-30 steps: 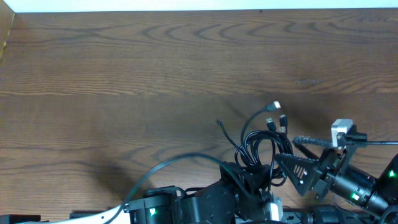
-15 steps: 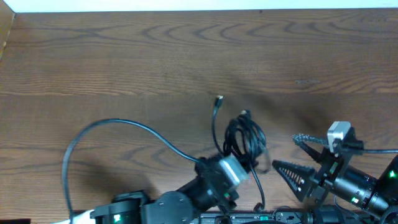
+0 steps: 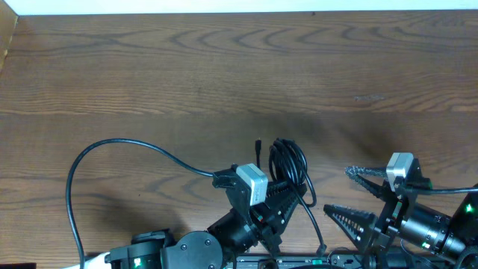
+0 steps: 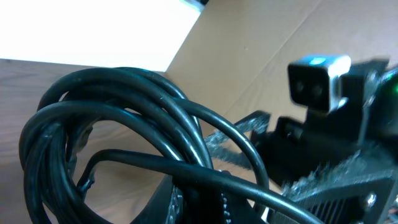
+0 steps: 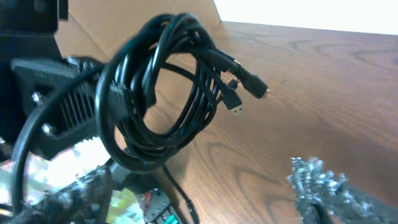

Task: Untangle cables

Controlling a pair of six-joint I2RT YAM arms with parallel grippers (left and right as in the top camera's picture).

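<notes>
Cables (image 3: 288, 158): thin black cords wound into one tangled coil, located over the near centre of the wooden worktop (image 3: 149, 75), between the two arms. The coil is held on edge rather than lying flat. Its lower part is gripped by the left claw (image 3: 286, 196), whose fingers are drawn together on the strands. One short cord end (image 3: 258, 143) projects from the coil's far left side. A single loose strand (image 3: 312, 220) trails from the coil toward the near edge of the worktop.

In the right wrist view the coil (image 5: 158, 93) appears as several overlapping loops, with two small plug connectors (image 5: 244, 90) sticking out on its right side, one just above the other. The coil is held well clear of the worktop.

The right claw (image 3: 354, 196) sits to the right of the coil, apart from it, pointing toward it. Its two ribbed fingers (image 3: 361, 174) are spread wide and nothing lies between them.

A thicker black arm cable (image 3: 112, 143) arcs across the worktop to the left of the left arm and ends at its wrist
</notes>
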